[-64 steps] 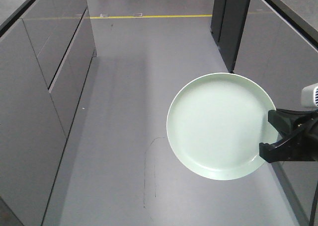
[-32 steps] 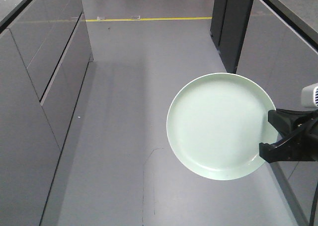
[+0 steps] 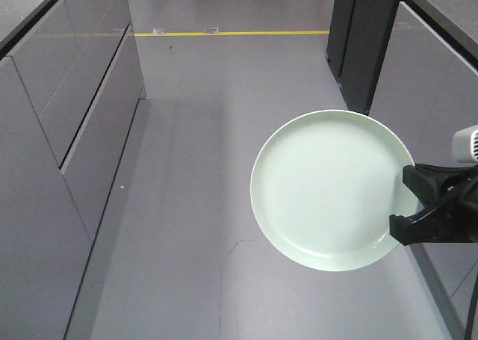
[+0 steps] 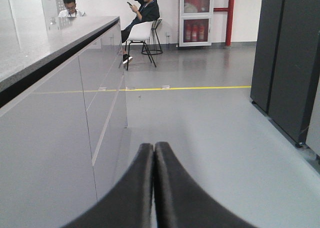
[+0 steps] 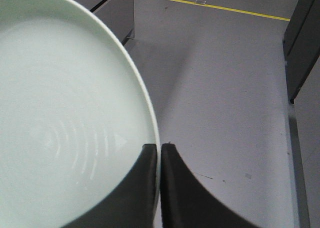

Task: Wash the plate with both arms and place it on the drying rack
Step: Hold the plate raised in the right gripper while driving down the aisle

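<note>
My right fingers (image 5: 177,198) pinch the plate (image 3: 328,190) by its right rim, holding it over the aisle floor (image 3: 187,168); my left fingers (image 4: 137,193) are pressed together on nothing. Gripped at one edge only, the plate could tilt, so I judge a firm pinch and slow travel best. No writing is readable

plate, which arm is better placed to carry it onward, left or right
Right, likely. The right gripper is shut on the plate at its rim, holding it above the floor. The left gripper is shut on nothing, and no plate shows in its view.
</note>
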Available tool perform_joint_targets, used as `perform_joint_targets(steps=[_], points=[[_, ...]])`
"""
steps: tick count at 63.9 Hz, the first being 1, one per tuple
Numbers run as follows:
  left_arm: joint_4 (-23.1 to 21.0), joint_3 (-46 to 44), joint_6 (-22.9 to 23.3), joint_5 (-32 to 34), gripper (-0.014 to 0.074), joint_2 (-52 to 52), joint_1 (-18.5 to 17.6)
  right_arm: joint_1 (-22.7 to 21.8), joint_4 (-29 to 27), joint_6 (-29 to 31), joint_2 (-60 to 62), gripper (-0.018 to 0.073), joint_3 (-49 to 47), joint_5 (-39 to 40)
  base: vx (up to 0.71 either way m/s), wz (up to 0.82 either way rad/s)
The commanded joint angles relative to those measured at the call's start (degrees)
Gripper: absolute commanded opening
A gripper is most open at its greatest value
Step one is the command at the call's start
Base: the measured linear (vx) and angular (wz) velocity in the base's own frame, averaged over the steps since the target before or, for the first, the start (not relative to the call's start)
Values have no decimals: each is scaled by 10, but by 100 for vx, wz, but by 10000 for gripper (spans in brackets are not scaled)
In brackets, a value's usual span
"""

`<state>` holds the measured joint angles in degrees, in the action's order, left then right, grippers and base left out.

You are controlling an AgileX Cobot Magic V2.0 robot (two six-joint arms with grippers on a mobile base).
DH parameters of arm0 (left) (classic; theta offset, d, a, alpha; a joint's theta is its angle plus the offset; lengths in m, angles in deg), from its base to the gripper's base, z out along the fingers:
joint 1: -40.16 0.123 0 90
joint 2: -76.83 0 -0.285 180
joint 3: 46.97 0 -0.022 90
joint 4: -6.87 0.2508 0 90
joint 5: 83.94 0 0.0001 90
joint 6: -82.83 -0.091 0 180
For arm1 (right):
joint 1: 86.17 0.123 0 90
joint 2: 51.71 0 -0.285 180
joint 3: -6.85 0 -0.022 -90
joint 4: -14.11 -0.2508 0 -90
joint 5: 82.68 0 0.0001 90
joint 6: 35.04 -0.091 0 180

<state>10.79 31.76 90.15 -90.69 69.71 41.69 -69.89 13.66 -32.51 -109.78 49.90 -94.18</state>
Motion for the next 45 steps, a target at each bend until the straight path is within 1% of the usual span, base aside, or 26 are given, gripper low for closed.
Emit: perform_joint_targets(steps=[1, 45], points=[[-2, 12, 5, 42, -6, 9, 0, -2, 5, 4, 8, -9, -17, 45, 18, 3], [-2, 12, 5, 42, -6, 9, 0, -2, 5, 4, 8, -9, -17, 44, 15, 1]])
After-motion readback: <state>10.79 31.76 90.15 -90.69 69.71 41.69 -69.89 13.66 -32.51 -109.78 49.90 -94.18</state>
